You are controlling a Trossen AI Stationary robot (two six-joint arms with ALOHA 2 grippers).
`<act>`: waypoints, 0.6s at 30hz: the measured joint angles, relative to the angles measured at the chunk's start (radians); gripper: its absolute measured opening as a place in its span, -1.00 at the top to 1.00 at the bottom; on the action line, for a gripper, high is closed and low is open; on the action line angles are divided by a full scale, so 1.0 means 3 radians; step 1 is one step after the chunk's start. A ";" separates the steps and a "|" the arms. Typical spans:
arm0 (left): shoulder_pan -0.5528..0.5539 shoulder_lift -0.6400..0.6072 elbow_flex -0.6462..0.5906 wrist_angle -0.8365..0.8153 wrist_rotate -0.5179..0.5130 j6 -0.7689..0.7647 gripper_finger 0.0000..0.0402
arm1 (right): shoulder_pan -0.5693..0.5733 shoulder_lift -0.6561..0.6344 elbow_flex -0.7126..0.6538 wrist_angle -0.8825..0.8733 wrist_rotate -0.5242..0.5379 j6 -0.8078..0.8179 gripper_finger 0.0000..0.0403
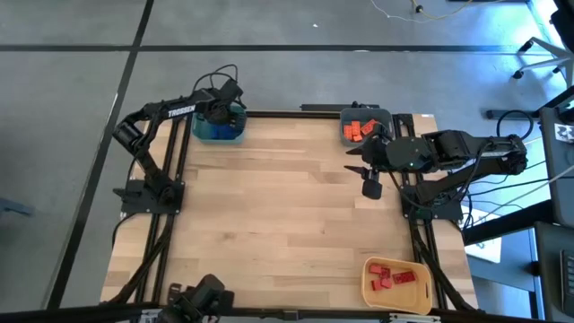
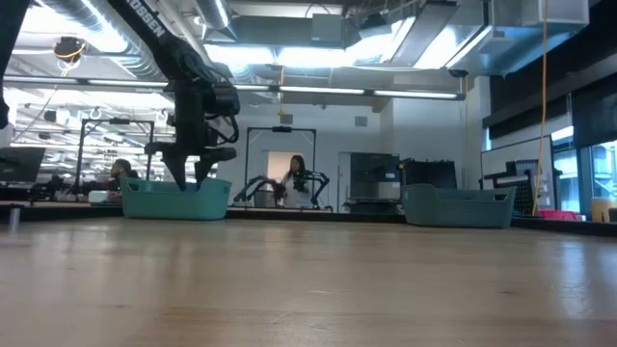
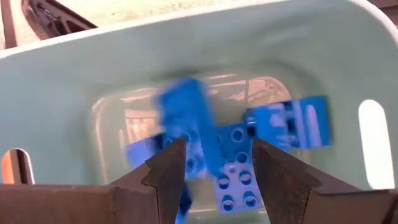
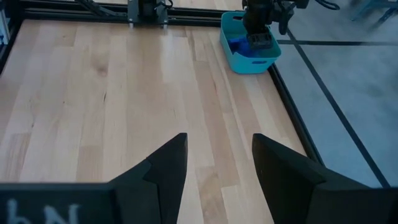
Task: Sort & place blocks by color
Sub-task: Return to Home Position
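Left claw [image 3: 217, 149] gapes over blue blocks [image 3: 292, 121] in the teal bin [image 3: 124, 62]; right claw [image 4: 219, 138] gapes too.

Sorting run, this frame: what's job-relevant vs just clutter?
Job: blue blocks in teal bin; orange blocks in grey-blue bin; red blocks in yellow bin; left pincer open over teal bin; right pincer open over table.
Clutter: office chair; floor cable; person beyond table.
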 joint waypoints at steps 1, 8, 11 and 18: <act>0.0000 0.0000 0.0000 0.0003 0.0011 -0.0007 0.13 | 0.0000 0.0000 0.0000 0.0001 0.0000 0.0003 0.10; -0.0003 0.0000 0.0000 0.0008 0.0375 0.0014 0.13 | 0.0000 0.0000 0.0001 0.0001 0.0000 0.0008 0.10; -0.0003 0.0001 0.0000 0.0007 0.0783 0.0045 0.13 | 0.0000 -0.0010 0.0000 0.0015 -0.0001 -0.0013 0.10; -0.0050 0.0001 0.0000 0.0007 0.1271 0.0131 0.20 | -0.0001 -0.0161 0.0000 0.0044 -0.0115 -0.0016 0.10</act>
